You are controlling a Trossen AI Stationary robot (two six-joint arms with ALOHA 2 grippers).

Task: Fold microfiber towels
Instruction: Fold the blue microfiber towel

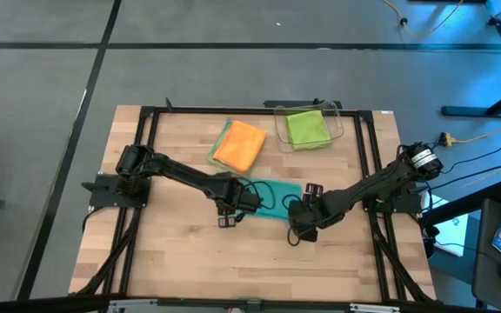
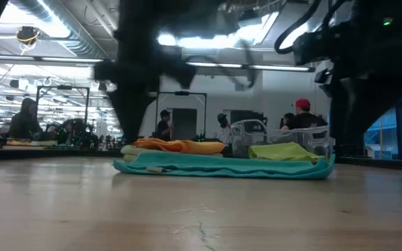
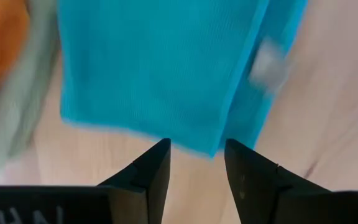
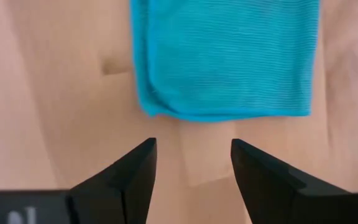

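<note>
We see both arms reaching inward over mid-table, where the teal towel [image 1: 272, 198] lies folded flat. The left gripper [image 3: 196, 163] and right gripper [image 4: 193, 163] each hover at an end, fingers parted, holding nothing

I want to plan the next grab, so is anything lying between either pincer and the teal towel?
Nothing visible. Both wrist views show only bare wood between the open left pincer and right pincer and the teal towel.
</note>
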